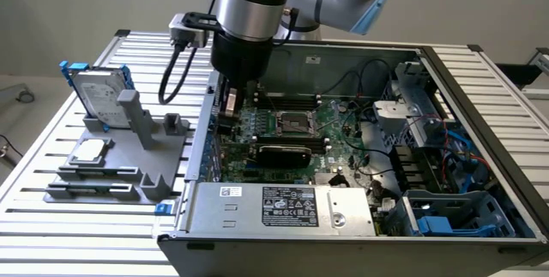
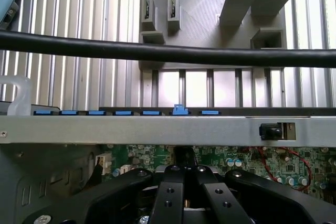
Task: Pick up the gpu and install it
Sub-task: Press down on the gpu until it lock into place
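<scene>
I have the arm [image 1: 249, 7] reaching in from the top of the exterior view, its last silver-and-black segment standing nearly upright with the blue-capped joints bent behind it. The black wrist section points straight down. A black cable [image 1: 176, 71] loops off the small grey box on the wrist's side, toward the exterior view's left. In the wrist view I see the pincer [image 2: 185, 195] from above, its two black fingers [image 2: 170, 198] drawn tight together, with the linkage arms spread out to either side.
</scene>
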`<state>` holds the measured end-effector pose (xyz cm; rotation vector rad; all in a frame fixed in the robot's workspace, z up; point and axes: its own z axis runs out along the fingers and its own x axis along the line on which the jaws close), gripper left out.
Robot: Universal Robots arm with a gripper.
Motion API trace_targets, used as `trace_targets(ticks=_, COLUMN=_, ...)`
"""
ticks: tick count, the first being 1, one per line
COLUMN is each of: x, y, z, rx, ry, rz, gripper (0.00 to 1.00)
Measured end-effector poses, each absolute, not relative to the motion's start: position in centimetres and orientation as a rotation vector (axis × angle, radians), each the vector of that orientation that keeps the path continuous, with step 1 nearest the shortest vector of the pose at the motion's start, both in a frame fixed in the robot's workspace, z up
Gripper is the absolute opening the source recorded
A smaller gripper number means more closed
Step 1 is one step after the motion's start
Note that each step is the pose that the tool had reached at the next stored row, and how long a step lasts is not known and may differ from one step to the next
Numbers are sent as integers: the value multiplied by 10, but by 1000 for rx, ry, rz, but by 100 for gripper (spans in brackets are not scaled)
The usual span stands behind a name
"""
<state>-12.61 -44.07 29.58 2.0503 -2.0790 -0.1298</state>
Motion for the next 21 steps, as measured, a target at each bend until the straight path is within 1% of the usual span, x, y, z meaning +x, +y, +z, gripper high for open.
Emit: trace_targets(ticks=21, x=-126, y=-441, z=296, rx=2003, ry=-2126, rz=-136, gripper=11)
